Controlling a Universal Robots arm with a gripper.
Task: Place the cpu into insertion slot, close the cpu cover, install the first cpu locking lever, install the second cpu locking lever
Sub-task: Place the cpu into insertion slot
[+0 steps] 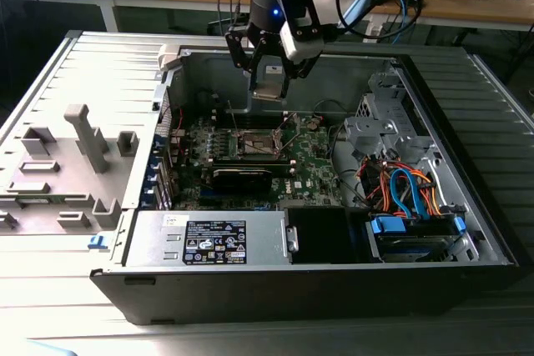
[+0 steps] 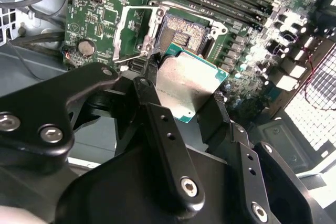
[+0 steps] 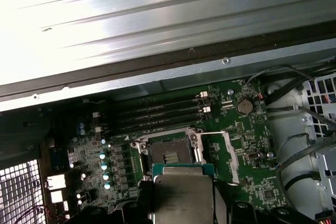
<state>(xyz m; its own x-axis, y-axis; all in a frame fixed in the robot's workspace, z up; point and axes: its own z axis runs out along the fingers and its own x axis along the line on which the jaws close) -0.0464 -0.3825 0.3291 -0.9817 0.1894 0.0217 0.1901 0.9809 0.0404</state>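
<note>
- The cpu (image 2: 186, 85), a small flat square chip with a grey metal top and a green rim, is clamped by two opposite edges between the black fingers (image 2: 157, 108) of the gripper (image 2: 184, 90).
- In the exterior view the gripper (image 1: 269, 79) hangs inside the case with the cpu (image 1: 269, 87) in the air, above the board and apart from it.
- The insertion slot (image 3: 168, 153), a square dark socket in a silver metal frame, lies bare with its contact field showing. In both wrist views it sits just beyond the chip's far edge.
- The cpu cover (image 3: 223, 153), a thin silver metal frame plate with a square window, is swung open off the slot and sits at its side.
- The green motherboard (image 3: 247, 145) carries both, with long black memory slots (image 3: 157, 114) beside the socket and a round silver coin battery (image 3: 244, 107) past the cover.
- The open grey metal computer case (image 1: 317, 289) holds the board.
- At the case's near side are a silver labelled power supply box (image 1: 217, 239) and, toward the exterior view's right, a bundle of orange and blue cables (image 1: 405, 189).
</note>
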